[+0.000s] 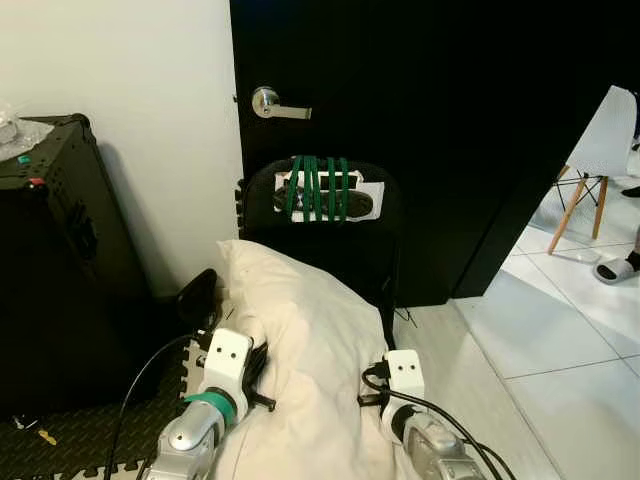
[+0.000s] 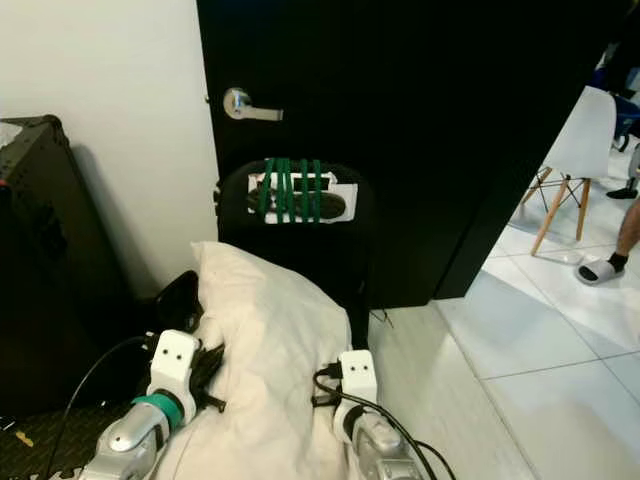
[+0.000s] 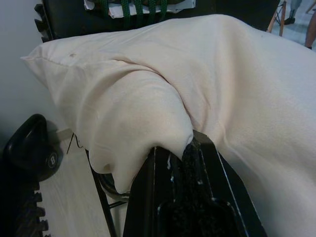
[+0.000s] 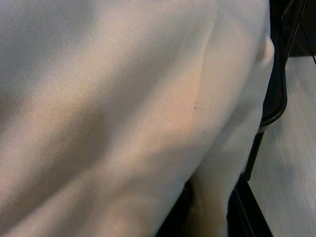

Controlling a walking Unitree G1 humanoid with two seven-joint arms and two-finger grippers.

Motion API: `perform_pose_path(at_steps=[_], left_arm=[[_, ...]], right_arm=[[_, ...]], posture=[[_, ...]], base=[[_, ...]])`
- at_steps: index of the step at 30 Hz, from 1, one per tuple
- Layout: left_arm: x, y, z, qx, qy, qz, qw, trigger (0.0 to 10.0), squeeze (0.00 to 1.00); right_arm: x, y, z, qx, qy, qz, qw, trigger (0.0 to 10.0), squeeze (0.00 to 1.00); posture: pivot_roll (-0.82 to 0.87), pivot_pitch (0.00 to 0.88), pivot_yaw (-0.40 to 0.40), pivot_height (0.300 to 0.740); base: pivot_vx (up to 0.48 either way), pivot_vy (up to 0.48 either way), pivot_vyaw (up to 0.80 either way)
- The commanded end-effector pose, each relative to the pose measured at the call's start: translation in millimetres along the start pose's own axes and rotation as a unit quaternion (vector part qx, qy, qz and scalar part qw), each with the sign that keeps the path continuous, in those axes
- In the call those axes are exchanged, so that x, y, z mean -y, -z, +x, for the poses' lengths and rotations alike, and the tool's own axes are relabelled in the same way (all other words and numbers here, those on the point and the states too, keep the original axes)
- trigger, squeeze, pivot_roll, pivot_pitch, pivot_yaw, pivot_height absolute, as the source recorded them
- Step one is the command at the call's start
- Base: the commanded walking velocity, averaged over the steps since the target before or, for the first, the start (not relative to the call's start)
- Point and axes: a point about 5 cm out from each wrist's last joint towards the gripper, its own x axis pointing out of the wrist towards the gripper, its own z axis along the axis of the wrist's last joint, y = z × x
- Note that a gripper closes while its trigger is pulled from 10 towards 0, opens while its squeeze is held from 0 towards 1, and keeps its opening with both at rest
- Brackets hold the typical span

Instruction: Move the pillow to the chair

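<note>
A cream pillow (image 1: 310, 330) lies with its far end on the seat of a black folding chair (image 1: 370, 240) that stands against the door. Green straps hold something to the chair's backrest. My left gripper (image 1: 258, 362) is at the pillow's left side, and in the left wrist view its fingers (image 3: 148, 197) are shut on a bunched fold of pillow (image 3: 148, 98) fabric. My right gripper (image 1: 368, 385) presses into the right side. Cloth of the pillow (image 4: 123, 98) runs down between the two black fingers (image 4: 247, 217), which are mostly hidden by it.
A black door (image 1: 450, 120) with a silver lever handle (image 1: 270, 103) is behind the chair. A tall black case (image 1: 50, 250) stands at the left on a foam mat (image 1: 70, 440), with a black weight (image 1: 197, 295) beside it. At the right are white tiles, a white chair (image 1: 605, 140) and a person's slippered foot (image 1: 620, 268).
</note>
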Motion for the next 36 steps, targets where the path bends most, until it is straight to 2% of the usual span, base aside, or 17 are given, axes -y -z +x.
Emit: perform_pose_path(at_steps=[1, 9, 13, 36], left_arm=[[3.8, -3.6, 1.3, 0.015, 0.007, 0.01, 1.0, 10.0, 0.0], [4.3, -4.1, 2.1, 0.018, 0.007, 0.011, 1.0, 10.0, 0.0], [4.5, -6.0, 2.5, 0.023, 0.005, 0.011, 1.0, 10.0, 0.0], [7.9, -7.9, 2.5, 0.03, 0.012, 0.01, 0.999, 10.0, 0.0]], right_arm=[[-2.6, -1.6, 0.8, 0.009, -0.009, 0.002, 1.0, 10.0, 0.0], [-1.6, -1.3, 0.6, 0.008, -0.009, 0.0, 1.0, 10.0, 0.0], [-1.2, -2.0, 0.5, 0.011, -0.009, -0.001, 1.0, 10.0, 0.0], [-2.0, 0.5, -0.2, 0.01, -0.008, -0.001, 1.0, 10.0, 0.0]], posture=[[0.04, 0.004, 0.02, 0.65], [0.03, 0.006, 0.019, 0.625], [0.03, 0.006, 0.019, 0.596], [0.04, 0.018, 0.023, 0.596]], base=[[0.0, 0.0, 0.0], [0.0, 0.0, 0.0], [0.0, 0.0, 0.0], [0.0, 0.0, 0.0]])
